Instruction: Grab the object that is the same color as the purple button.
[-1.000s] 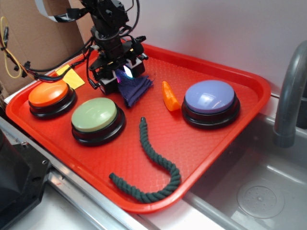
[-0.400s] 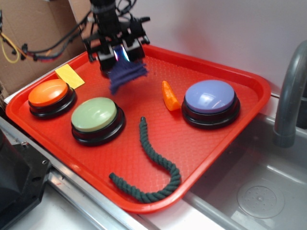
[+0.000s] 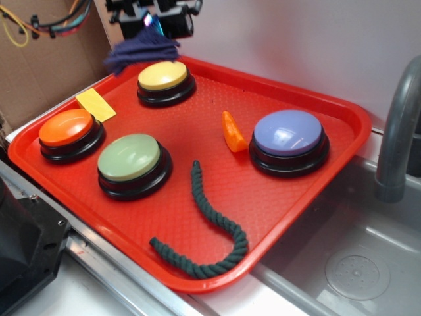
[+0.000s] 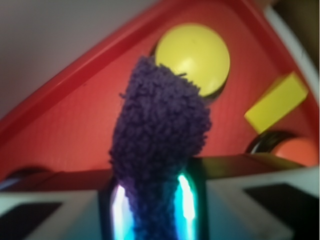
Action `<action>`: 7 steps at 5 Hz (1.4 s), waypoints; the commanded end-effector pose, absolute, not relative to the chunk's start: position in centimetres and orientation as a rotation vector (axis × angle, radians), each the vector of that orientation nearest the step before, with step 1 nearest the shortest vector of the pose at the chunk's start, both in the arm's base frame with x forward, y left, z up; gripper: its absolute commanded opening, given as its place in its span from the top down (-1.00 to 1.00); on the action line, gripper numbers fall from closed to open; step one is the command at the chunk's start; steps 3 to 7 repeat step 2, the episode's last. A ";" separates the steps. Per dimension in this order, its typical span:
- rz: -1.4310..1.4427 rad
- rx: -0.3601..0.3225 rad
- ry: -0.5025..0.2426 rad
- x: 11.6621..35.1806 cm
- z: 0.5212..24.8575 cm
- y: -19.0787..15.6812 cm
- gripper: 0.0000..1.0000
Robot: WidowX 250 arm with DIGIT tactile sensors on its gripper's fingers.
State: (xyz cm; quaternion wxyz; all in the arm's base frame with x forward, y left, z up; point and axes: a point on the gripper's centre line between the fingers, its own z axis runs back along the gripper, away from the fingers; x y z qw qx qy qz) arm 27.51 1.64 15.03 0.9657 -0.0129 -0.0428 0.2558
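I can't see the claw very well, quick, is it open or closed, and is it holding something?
Gripper: closed, holding the purple rag up in the air above the red tray.

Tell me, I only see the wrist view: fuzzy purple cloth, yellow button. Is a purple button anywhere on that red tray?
Observer: Yes, the exterior view shows a purple button on the red tray, at its right side.
Operator: Anything else I'm missing?
Observer: A dark green rope lies curved near the front edge.
Operator: Is the cloth off the tray?
Observer: The cloth hangs from the gripper, above the tray's back corner.
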 end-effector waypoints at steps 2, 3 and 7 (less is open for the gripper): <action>0.272 -0.074 -0.132 27.5 20.7 4.2 1.00; 0.272 -0.074 -0.132 27.5 20.7 4.2 1.00; 0.272 -0.074 -0.132 27.5 20.7 4.2 1.00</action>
